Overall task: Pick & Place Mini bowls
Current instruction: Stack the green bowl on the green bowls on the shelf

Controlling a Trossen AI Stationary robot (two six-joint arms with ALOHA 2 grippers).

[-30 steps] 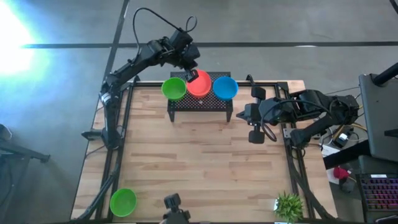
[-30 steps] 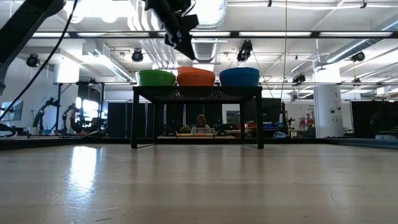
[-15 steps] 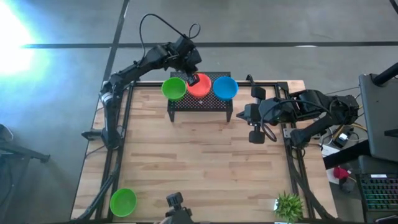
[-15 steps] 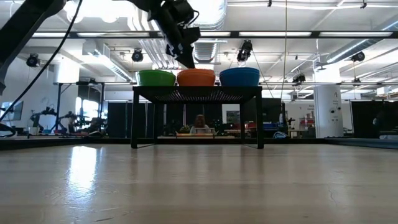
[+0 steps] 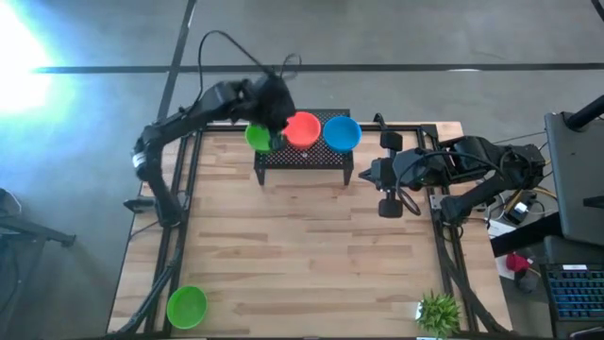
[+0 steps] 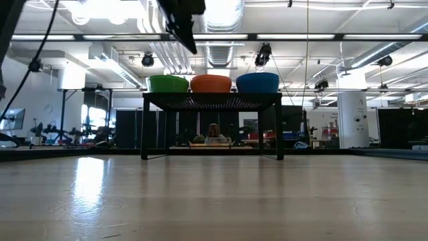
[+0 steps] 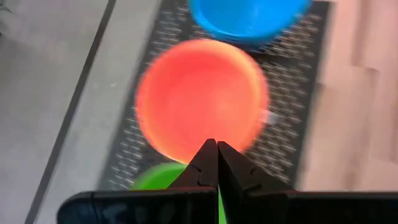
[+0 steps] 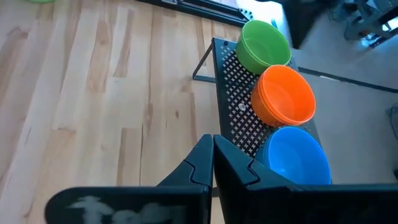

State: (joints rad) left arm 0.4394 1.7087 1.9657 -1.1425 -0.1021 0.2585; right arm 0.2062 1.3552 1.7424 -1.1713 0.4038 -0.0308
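Three mini bowls sit in a row on the black mesh stand point(image 5: 304, 159) at the table's twelve o'clock: green bowl point(image 5: 257, 138), orange-red bowl point(image 5: 304, 129), blue bowl point(image 5: 342, 133), plain glossy plastic, likely lined up by colour. A lone green bowl point(image 5: 187, 306) waits at seven o'clock. The left gripper point(image 5: 274, 121) hovers between green and orange-red, fingers pressed together, empty. The right gripper point(image 5: 388, 179) rests at three o'clock, also closed.
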